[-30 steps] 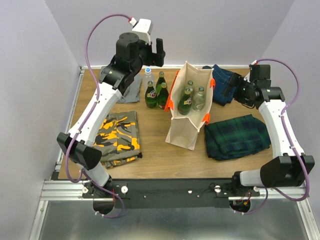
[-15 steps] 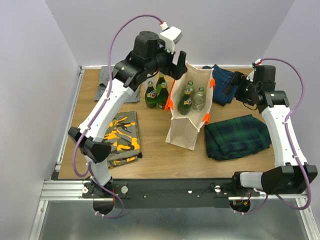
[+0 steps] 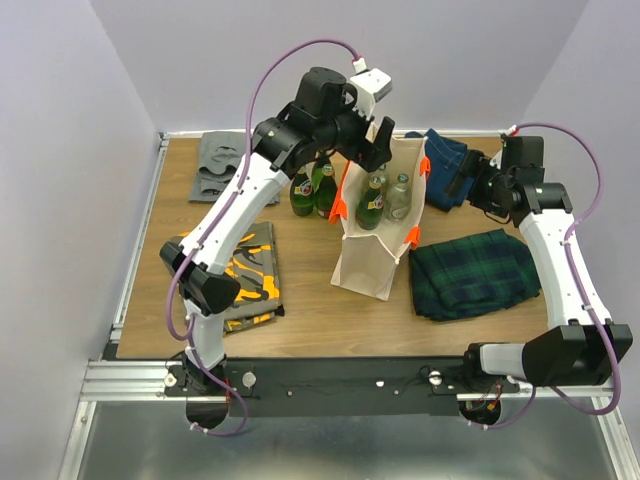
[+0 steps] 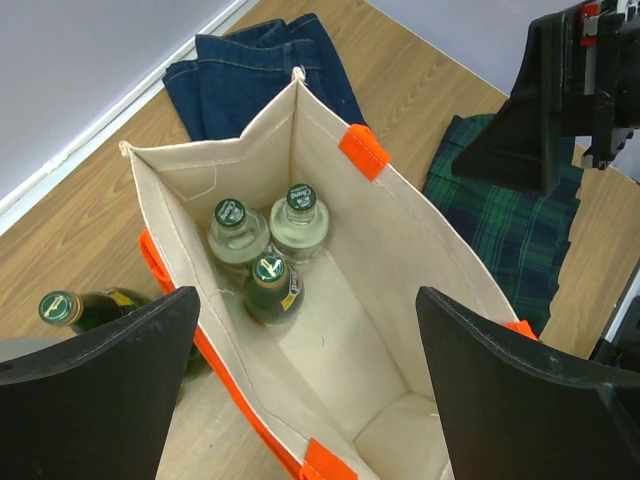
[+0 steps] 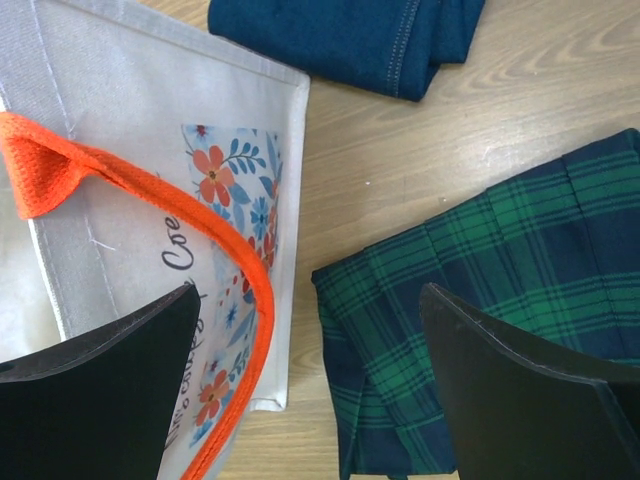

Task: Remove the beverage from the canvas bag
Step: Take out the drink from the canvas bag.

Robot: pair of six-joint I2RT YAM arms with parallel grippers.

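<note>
Bench (image 3: pixel 300 300) with canvas bag (image 3: pixel 365 262) standing open, three bottles (image 4: pixel 268 285) upright at its far end. My left hand (image 4: pixel 310 340) hovers over the mouth, spread wide, empty; my right hand (image 5: pixel 305 390) likewise, beside the bag. Glass, I judge: heavy, slick, breakable; grip the neck under the cap.

Three bottles (image 4: pixel 268 285) stand in the canvas bag (image 3: pixel 365 262), with other bottles (image 3: pixel 312 188) left of it and folded cloth (image 3: pixel 475 272) right.

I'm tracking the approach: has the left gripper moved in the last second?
Yes. The left gripper swung right, from over the loose bottles to above the canvas bag's open mouth.
</note>
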